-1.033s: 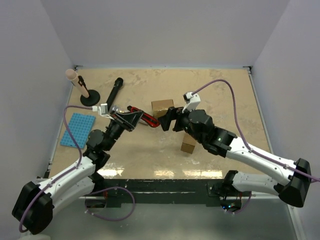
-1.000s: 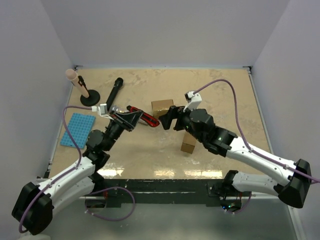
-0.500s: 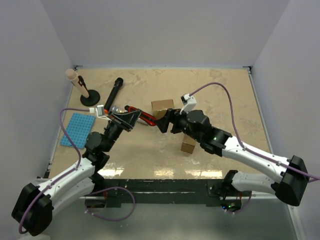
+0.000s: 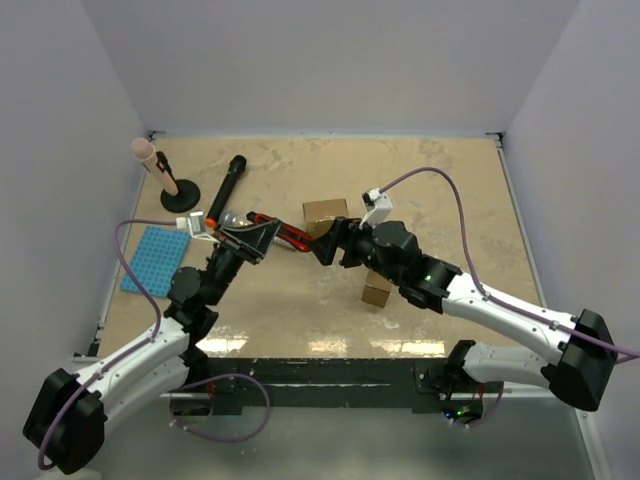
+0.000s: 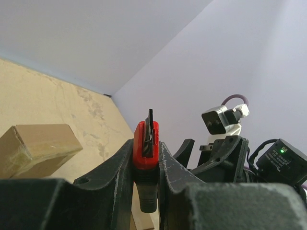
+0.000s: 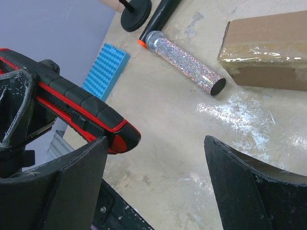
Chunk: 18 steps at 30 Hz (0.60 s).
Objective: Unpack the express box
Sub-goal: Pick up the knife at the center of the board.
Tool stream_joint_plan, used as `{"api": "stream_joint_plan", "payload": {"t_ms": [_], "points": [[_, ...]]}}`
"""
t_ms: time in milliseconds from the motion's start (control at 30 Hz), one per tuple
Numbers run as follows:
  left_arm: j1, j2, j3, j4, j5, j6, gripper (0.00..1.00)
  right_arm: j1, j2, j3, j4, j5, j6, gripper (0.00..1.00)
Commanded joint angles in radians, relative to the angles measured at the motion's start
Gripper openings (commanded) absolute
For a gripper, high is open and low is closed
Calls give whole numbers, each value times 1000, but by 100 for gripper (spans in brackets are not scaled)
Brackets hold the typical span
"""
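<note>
A taped brown express box (image 4: 325, 213) lies mid-table; it also shows in the left wrist view (image 5: 38, 146) and the right wrist view (image 6: 268, 48). My left gripper (image 4: 262, 236) is shut on a red and black utility knife (image 5: 145, 141), holding it above the table with its tail end pointing at the right arm. My right gripper (image 4: 325, 245) is open and empty, just right of the knife. In the right wrist view the knife's tail (image 6: 76, 103) sits by the left finger (image 6: 81, 177), apart from it. The right gripper (image 6: 156, 141) hovers over bare table.
A second small brown box (image 4: 377, 290) stands under the right arm. A glitter microphone (image 6: 187, 62), a black marker-like stick (image 4: 232, 175), a pink-tipped stand (image 4: 165, 178) and a blue studded plate (image 4: 155, 258) lie at the left. White walls enclose the table.
The right gripper has moved a little left, closer to the knife's tail end. The left gripper with the knife has shifted slightly left. The boxes have not moved.
</note>
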Motion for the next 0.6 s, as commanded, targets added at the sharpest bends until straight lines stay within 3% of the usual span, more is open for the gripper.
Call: {"api": "stream_joint_plan", "payload": {"t_ms": [0,567], "points": [[3,-19,-3,94,3,-19,0,-4,-42,-21,41,28,27,85],[3,8,-23,181,70,-70,0,-18,-26,-52,85,10,59,84]]}}
